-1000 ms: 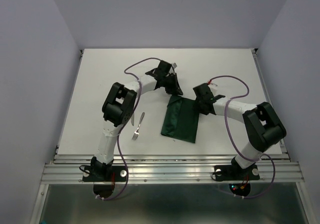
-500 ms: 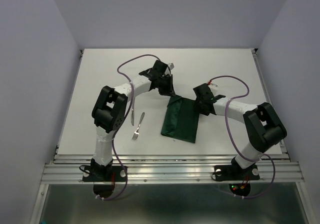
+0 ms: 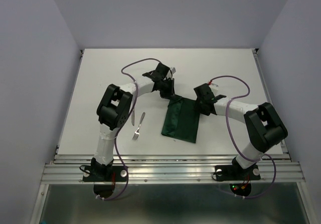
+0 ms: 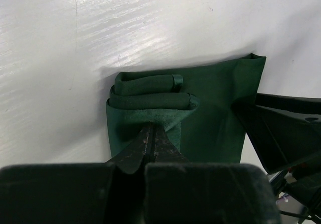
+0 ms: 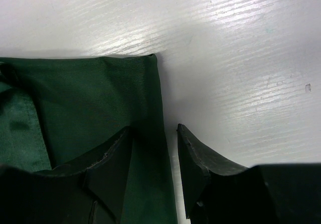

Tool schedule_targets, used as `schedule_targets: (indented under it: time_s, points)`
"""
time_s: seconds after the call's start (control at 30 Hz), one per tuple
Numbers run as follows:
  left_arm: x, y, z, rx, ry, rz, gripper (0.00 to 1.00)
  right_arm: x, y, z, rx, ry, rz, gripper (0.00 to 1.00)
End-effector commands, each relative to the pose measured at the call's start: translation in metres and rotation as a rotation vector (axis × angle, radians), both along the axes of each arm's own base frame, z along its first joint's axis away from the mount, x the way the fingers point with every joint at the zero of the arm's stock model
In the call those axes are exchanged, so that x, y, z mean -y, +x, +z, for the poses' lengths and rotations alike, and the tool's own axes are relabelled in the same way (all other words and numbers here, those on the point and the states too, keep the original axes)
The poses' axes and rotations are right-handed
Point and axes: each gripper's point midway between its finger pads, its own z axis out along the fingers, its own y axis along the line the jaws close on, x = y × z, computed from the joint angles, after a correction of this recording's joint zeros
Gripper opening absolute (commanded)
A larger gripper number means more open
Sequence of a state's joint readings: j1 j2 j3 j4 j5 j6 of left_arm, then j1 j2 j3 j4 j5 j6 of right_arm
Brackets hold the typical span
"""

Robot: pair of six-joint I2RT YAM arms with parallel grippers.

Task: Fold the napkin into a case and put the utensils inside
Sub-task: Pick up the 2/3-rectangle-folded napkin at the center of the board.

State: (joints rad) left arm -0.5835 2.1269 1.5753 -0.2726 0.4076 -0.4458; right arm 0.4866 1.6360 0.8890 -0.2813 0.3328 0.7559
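Count: one napkin (image 3: 181,121), one fork (image 3: 138,128), one knife (image 3: 133,115), two grippers. The napkin lies folded as a dark green rectangle near the middle of the table (image 3: 100,83). The fork and knife lie on the table to its left, apart from the cloth. The left arm (image 3: 116,108) partly hides the knife. The left gripper (image 4: 152,136) is closed on the napkin's bunched far-left corner. The right gripper (image 5: 154,134) stands part open, straddling the napkin's right edge without clamping it.

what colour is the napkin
The napkin is plain dark green, clearest in the left wrist view.
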Motion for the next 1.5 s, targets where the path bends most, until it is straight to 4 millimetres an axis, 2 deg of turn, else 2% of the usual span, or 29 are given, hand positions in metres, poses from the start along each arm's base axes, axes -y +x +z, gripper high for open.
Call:
schedule_targets:
  time_s: [0.0,0.33,0.6,0.83,1.17,1.47]
  points:
    - [0.018,0.006,0.013,0.024,-0.058,-0.039,0.00,0.002,0.002,0.011,0.024,-0.010,-0.003,0.47]
    - [0.029,0.008,0.006,-0.004,-0.089,-0.048,0.00,0.001,0.004,0.011,0.020,-0.011,-0.004,0.48]
    - [0.037,0.008,0.010,-0.010,-0.133,-0.051,0.00,0.001,0.004,0.009,0.014,-0.016,-0.005,0.47]
    - [0.041,0.010,0.003,-0.026,-0.144,-0.050,0.00,0.002,0.003,0.009,0.015,-0.016,-0.007,0.48]
    - [0.044,0.015,0.003,-0.019,-0.148,-0.038,0.00,0.003,0.004,0.011,0.023,-0.017,-0.017,0.48]
    - [0.036,0.011,-0.013,-0.043,-0.110,-0.016,0.00,0.024,0.020,0.021,0.051,-0.034,-0.060,0.49]
